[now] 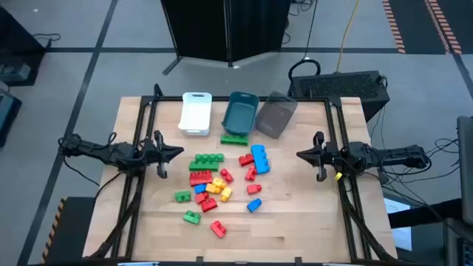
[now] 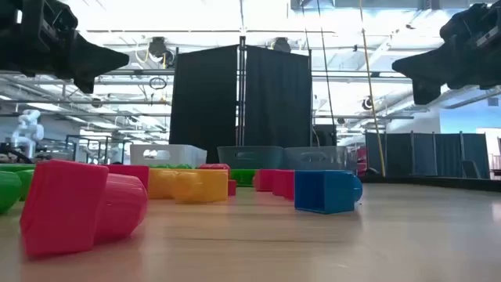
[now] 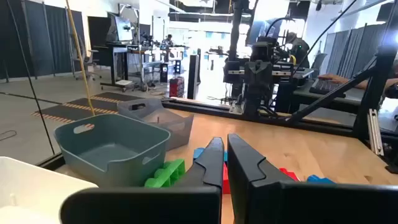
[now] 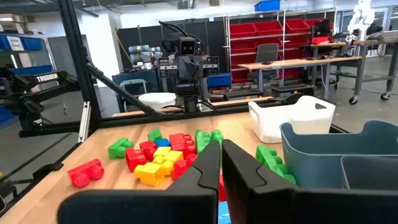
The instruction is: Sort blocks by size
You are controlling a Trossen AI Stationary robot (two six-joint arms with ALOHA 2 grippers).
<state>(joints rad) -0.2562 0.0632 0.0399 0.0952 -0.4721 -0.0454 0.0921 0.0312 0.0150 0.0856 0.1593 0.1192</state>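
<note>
Several studded blocks (image 1: 222, 177) in red, green, blue and yellow lie scattered on the wooden table's middle; they also show in the right wrist view (image 4: 158, 155). A long green block (image 1: 233, 139) lies just in front of the teal bin. My left gripper (image 1: 179, 153) hovers at the table's left side, shut and empty, its fingers (image 3: 214, 158) pointing toward the blocks. My right gripper (image 1: 299, 154) hovers at the right side, shut and empty, pointing toward the blocks.
Three bins stand along the far edge: white (image 1: 196, 112), teal (image 1: 240, 112) and grey (image 1: 276, 114). The table's near part (image 1: 295, 229) is bare wood. A black frame borders the table's left and right sides.
</note>
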